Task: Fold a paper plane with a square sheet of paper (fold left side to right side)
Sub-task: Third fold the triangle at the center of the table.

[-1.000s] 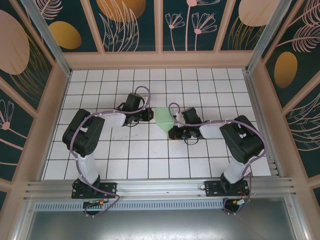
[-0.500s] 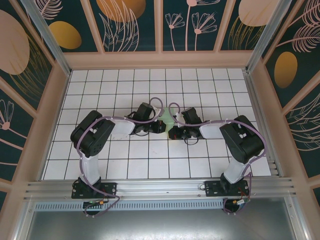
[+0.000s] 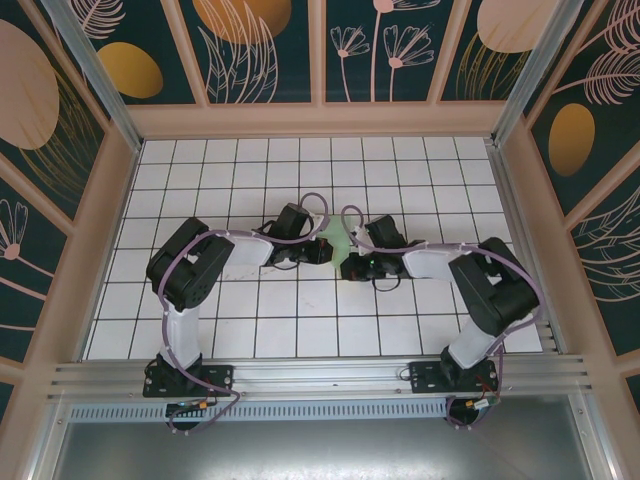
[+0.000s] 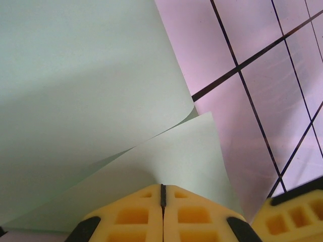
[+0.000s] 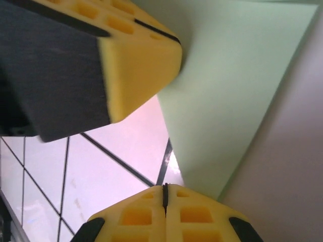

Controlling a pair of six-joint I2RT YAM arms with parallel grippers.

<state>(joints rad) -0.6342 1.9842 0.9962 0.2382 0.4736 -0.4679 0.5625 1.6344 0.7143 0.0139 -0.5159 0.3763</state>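
Surface: white tiled surface [image 3: 200, 300] boxed in by dark floral walls [image 3: 270, 50]; both arms reached to the middle of the overhead view.
Sheet: square sheet of paper [image 3: 338, 242] sat at centre frame between the two wrists, partly doubled over. In the left wrist view [image 4: 75, 75] one layer lay flat and a second curled up over it, with no crease pressed in.
Left end effector [image 3: 320, 252]: fully closed, pads together, with the tip on the flat layer at bottom centre of its own view [image 4: 162, 194]. It read as a press rather than a pinch, but I couldn't confirm that.
Right end effector [image 3: 350, 266]: also fully closed, tip at the sheet's near corner, bottom centre of the right wrist view [image 5: 164, 194]. Couldn't tell whether any paper was caught between the pads.
Clearance: the two end effectors were just beside each other, each in the other's wrist view.
Stage: my read was the left-to-right fold was half done, with the flap over but loose.
Risk 1: the curled layer could spring back if either tip lifted, since nothing but the tips held it.
Risk 2: a closed tip dragged sideways could skate the thin paper across the smooth surface and skew the edges, giving an off-centre crease.
Risk 3: a hard press on the bulge could set a stray wrinkle instead of a clean fold line.
Risk 4: the tips were close enough that a small lateral move could knock them together and shift the sheet.
Risk 5: if the right corner wasn't actually held, the sheet could pivot under the left tip.
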